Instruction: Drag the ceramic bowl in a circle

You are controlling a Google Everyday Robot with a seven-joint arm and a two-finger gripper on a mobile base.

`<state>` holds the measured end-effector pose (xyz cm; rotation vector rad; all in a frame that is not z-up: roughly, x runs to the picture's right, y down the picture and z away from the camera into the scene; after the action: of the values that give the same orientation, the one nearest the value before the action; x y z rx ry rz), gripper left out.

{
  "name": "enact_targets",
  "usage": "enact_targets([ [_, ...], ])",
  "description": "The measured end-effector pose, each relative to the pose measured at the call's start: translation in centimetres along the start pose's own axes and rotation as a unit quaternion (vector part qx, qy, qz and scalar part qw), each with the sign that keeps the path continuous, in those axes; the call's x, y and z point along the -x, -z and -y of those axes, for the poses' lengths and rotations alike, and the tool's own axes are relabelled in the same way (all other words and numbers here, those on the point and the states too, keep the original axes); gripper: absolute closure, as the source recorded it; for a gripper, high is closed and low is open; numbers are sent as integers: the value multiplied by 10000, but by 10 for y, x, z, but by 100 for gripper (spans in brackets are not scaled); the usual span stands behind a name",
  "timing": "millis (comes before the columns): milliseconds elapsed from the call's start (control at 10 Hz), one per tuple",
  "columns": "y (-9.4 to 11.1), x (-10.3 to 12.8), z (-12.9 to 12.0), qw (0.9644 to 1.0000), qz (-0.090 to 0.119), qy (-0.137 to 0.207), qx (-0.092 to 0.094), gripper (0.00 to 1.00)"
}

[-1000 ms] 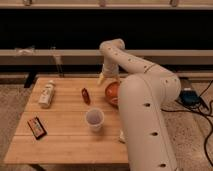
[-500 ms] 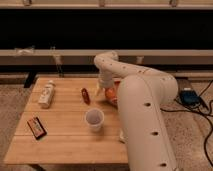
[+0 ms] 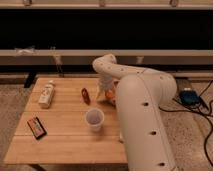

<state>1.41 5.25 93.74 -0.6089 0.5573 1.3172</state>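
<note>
Looks like the approach, just ahead of the drag itself. Shows the gripper (image 3: 106, 92) lowered at mid-frame, at the left edge of the ceramic bowl (image 3: 112, 95), jaws spread wide and released, grasping nothing that can be made out. Cannot tell whether touching the rim or just above it. Places the ceramic bowl toward the right side of the tabletop (image 3: 65, 145), as a mere sliver of orange-red, mostly hidden behind the white arm (image 3: 145, 115) rising from the lower right of the frame.

Next, probably: hook one of the jaws inside the rim or clench on the wall, then sweep round in a loop, keeping the base flat on the wood. Calls for a modest circle, with a small reddish-brown item (image 3: 86, 95) just left of the bowl and the plastic cup (image 3: 94, 120) upright below it, nearer the frame's centre. Risks knocking either with too wide a loop.

As for containers: apparently nothing inside the translucent cup; no telling about the bowl's inside, covered by gripper and arm. Elsewhere, a white bottle (image 3: 46, 94) on its side at the left and a dark flat packet (image 3: 36, 127) at lower left, both well apart from the bowl.
</note>
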Motion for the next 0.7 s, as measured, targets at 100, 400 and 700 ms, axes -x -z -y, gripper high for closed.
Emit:
enact_targets([
  [100, -3, 1, 1, 10000, 0, 0, -27, 20],
  [400, -12, 2, 2, 10000, -31, 27, -51, 35],
  [700, -13, 2, 7, 9999, -56, 0, -111, 64],
])
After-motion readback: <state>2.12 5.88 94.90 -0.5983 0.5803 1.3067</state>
